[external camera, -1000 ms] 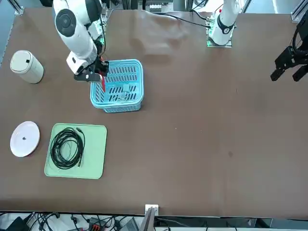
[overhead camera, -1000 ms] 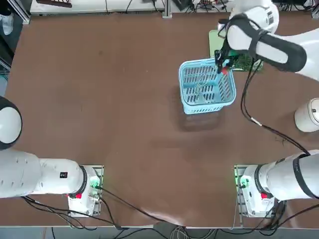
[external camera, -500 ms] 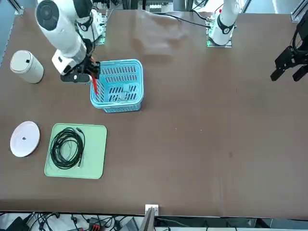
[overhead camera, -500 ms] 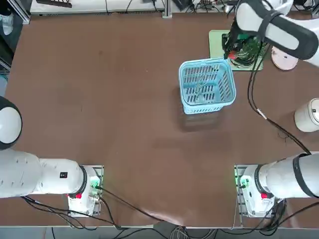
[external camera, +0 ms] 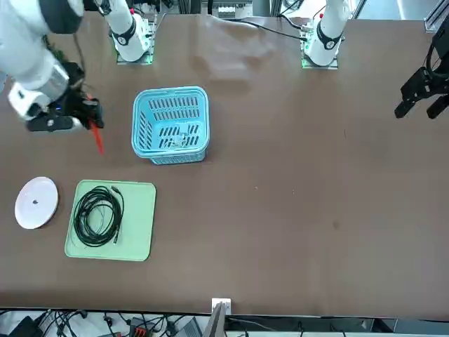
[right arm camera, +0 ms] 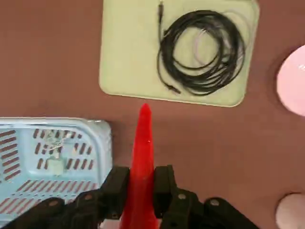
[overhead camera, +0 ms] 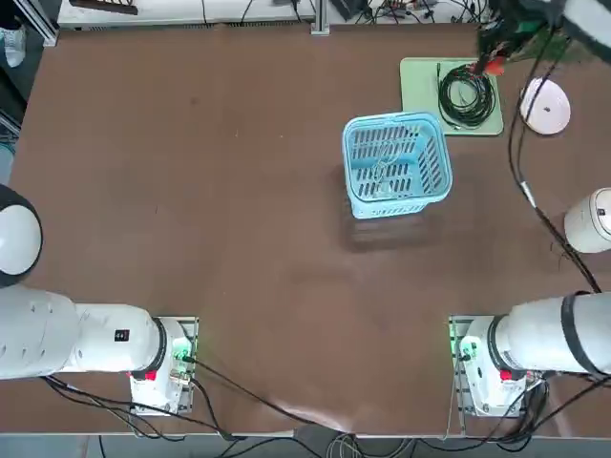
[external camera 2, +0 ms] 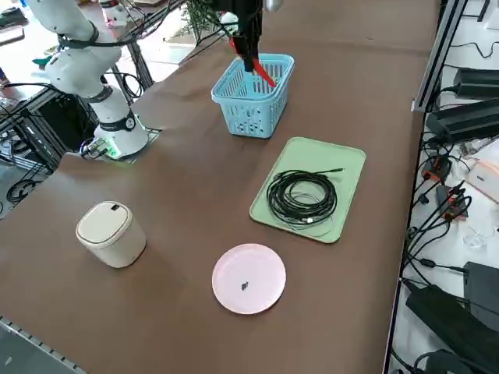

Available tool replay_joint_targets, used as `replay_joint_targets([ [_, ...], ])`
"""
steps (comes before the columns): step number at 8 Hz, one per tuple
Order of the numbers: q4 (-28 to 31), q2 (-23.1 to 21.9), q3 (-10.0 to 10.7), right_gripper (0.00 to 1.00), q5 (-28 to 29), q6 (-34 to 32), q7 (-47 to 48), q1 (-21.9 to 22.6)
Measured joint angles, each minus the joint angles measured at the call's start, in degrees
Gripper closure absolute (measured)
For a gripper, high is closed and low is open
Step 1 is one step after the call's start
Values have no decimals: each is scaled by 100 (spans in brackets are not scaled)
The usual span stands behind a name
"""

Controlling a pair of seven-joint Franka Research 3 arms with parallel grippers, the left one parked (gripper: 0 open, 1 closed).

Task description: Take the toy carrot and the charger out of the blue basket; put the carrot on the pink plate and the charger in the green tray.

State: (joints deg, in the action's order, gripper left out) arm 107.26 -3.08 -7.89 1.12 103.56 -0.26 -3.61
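Even, diffuse overhead light fills the scene; nothing is dim. The brown table point(overhead camera: 239, 191) takes a soft pale sheen near the robot's base edge in the top view. The blue basket point(overhead camera: 395, 164) throws only a faint, short shadow on its near side. In the wrist view the toy carrot point(right arm camera: 142, 162) and the gripper fingers point(right arm camera: 116, 183) are soft and out of focus, while the green tray point(right arm camera: 128, 52) beyond looks only slightly soft.

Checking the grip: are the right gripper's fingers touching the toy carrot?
Touching: the wrist view shows the right gripper fingers pressed against both sides of the toy carrot.
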Motion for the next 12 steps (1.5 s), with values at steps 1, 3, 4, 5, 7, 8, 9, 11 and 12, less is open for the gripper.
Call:
replay_joint_targets([
  [1, -143, 129, 4, 69, -63, 0, -366, -308],
  [3, -472, 523, 7, 69, -376, 4, -993, -867],
  [4, -668, 789, 9, 69, -471, 22, -1312, -1162],
  [5, -866, 1093, 12, 69, -495, 98, -1646, -1464],
  [7, -1103, 1730, 16, 69, -603, 676, -2186, -2004],
  [8, -1130, 2020, 15, 69, -638, 1044, -2421, -2213],
  [9, -1141, 2292, 15, 69, -648, 1372, -2653, -2389],
  [11, -1168, 2771, 15, 69, -663, 2053, -3039, -2632],
  [12, -1181, 2957, 13, 69, -678, 2404, -3221, -2702],
])
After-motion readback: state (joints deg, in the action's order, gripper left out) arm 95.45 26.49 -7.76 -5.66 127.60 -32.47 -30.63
